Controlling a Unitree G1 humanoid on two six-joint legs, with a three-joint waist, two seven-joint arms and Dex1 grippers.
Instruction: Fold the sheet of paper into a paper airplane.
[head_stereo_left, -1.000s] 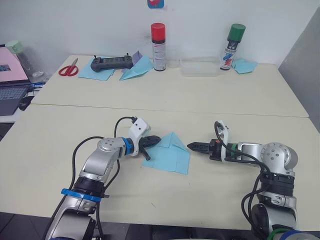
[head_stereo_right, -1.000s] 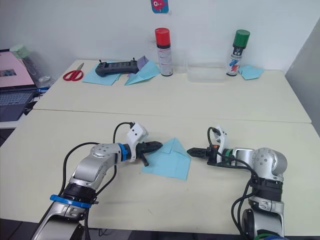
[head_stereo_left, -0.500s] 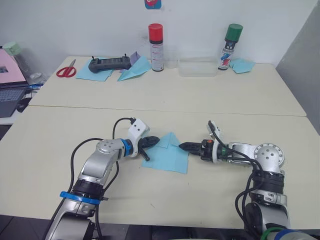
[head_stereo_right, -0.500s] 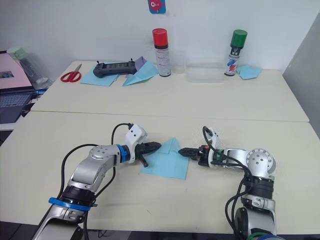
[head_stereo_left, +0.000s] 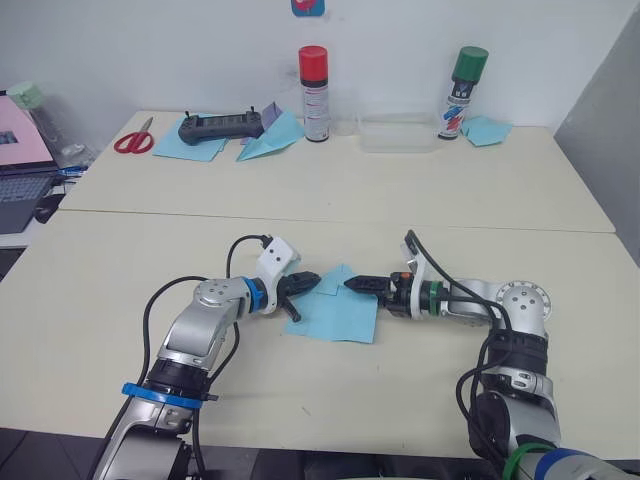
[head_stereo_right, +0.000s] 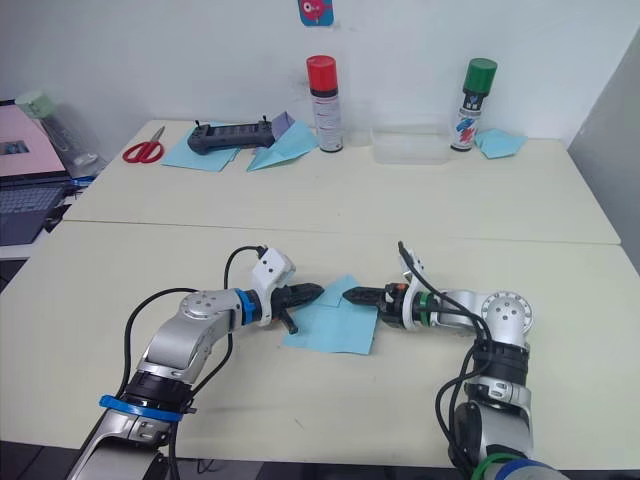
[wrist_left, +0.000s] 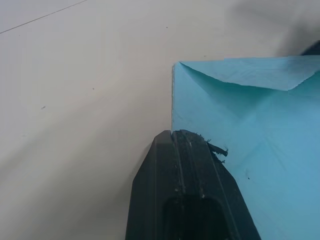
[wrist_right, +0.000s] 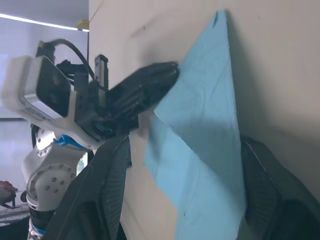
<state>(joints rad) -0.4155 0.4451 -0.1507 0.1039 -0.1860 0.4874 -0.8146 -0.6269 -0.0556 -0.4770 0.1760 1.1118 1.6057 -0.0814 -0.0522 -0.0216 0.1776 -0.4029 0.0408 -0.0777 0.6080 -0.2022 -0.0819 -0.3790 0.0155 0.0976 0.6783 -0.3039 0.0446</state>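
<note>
The left end effector (head_stereo_left: 307, 281), fingers together, presses the sheet of paper (head_stereo_left: 335, 318) at its left edge on the surface (head_stereo_left: 420, 390). The right end effector (head_stereo_left: 353, 285), fingers spread, straddles the right folded corner.

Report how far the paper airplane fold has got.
Done: both top corners of the sheet of paper are folded over into triangular flaps. In hand: the left gripper is shut, pressing the sheet's left edge, while the right gripper, fingers open, straddles the right flap. Left: the sheet is mostly a flat rectangle, so the narrow pointed wedge is not yet formed.
</note>
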